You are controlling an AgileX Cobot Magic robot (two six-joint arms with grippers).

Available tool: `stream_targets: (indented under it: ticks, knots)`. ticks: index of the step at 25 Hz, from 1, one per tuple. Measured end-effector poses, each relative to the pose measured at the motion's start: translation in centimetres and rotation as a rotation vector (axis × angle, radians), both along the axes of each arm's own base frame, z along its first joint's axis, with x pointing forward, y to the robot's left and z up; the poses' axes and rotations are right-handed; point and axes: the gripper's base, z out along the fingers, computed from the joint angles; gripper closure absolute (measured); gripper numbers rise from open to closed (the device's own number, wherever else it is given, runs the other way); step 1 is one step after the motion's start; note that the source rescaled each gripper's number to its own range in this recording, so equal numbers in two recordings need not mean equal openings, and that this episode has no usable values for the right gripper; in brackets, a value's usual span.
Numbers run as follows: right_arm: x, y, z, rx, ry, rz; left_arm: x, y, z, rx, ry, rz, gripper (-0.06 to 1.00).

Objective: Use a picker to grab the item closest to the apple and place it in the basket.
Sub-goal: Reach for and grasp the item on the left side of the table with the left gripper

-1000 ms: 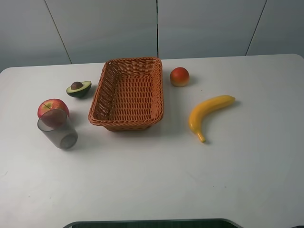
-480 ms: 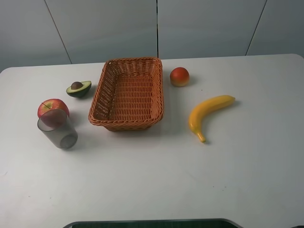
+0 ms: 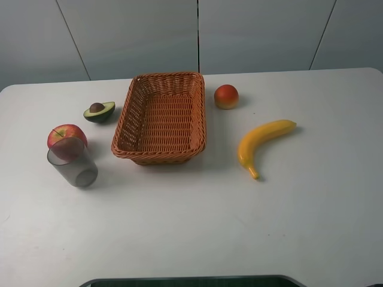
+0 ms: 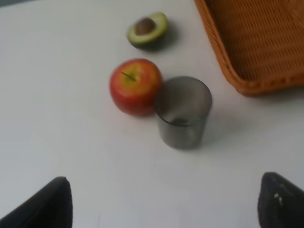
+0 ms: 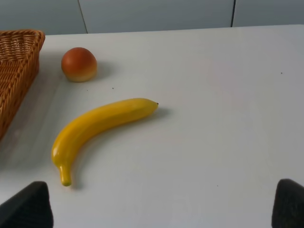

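Observation:
A red apple (image 3: 66,137) sits at the table's left, and a translucent grey cup (image 3: 72,161) stands right in front of it, touching it. The left wrist view shows the apple (image 4: 136,86) and cup (image 4: 183,113) side by side, well ahead of my left gripper (image 4: 164,209), which is open and empty. The wicker basket (image 3: 158,156) stands empty in the middle. My right gripper (image 5: 156,209) is open too, hovering short of the banana (image 5: 99,123). Neither gripper appears in the exterior high view.
A halved avocado (image 3: 99,111) lies behind the apple, beside the basket's left wall. An orange-red round fruit (image 3: 226,96) sits right of the basket, with the yellow banana (image 3: 260,142) nearer the front. A dark base edge (image 3: 191,281) lines the table's front.

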Motion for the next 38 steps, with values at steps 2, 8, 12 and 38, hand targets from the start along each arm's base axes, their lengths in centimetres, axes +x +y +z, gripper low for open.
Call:
stream_targets:
  ticks: [2,8,12,38]
  knots:
    - [0.0,0.0,0.0,0.0,0.0,0.0,1.7,-0.5,-0.2,0.012,0.076,-0.051,-0.06]
    - [0.0,0.0,0.0,0.0,0.0,0.0,6.7,-1.7,-1.8,0.01,0.246,-0.142,-0.06]
    - [0.0,0.0,0.0,0.0,0.0,0.0,9.3,-2.2,-3.4,0.004,0.336,-0.15,-0.06]
    - [0.0,0.0,0.0,0.0,0.0,0.0,18.0,-8.5,-9.2,0.336,0.482,-0.451,-0.06]
